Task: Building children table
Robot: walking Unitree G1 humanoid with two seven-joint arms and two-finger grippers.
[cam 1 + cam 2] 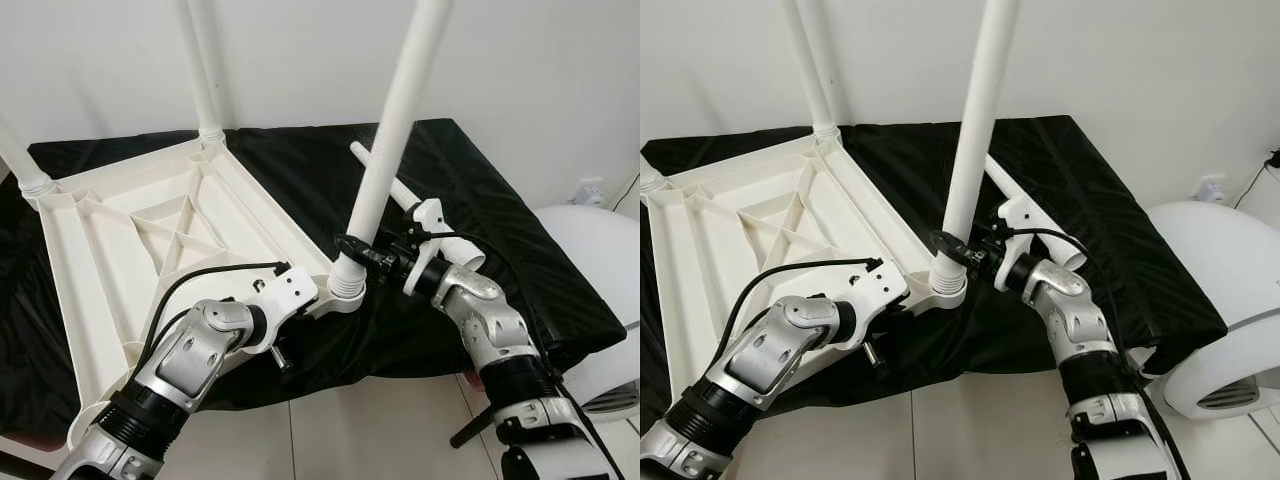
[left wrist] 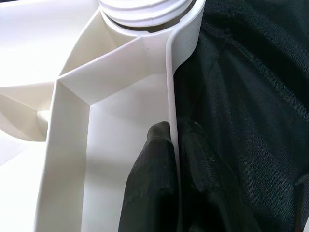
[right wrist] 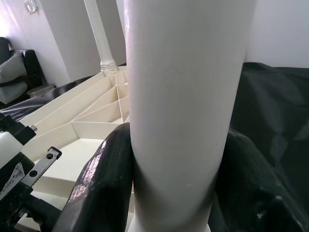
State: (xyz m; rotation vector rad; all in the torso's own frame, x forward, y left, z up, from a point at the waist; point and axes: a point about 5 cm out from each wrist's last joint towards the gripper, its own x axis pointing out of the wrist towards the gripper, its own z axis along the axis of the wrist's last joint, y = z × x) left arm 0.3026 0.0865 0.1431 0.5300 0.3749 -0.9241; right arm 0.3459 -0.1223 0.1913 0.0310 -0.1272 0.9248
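Right claw (image 3: 176, 188) clamped on table leg (image 3: 186, 96)
Black fingers (image 3: 99, 183) both sides; ribbed tabletop underside (image 3: 91, 116) left of frame.

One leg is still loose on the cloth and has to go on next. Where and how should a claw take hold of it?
Grip the loose leg on its bare round shaft, mid-length, coming from above with fingers straddling it crosswise. It lies flat on the black cloth, partly behind the upright leg that the right claw clamps.
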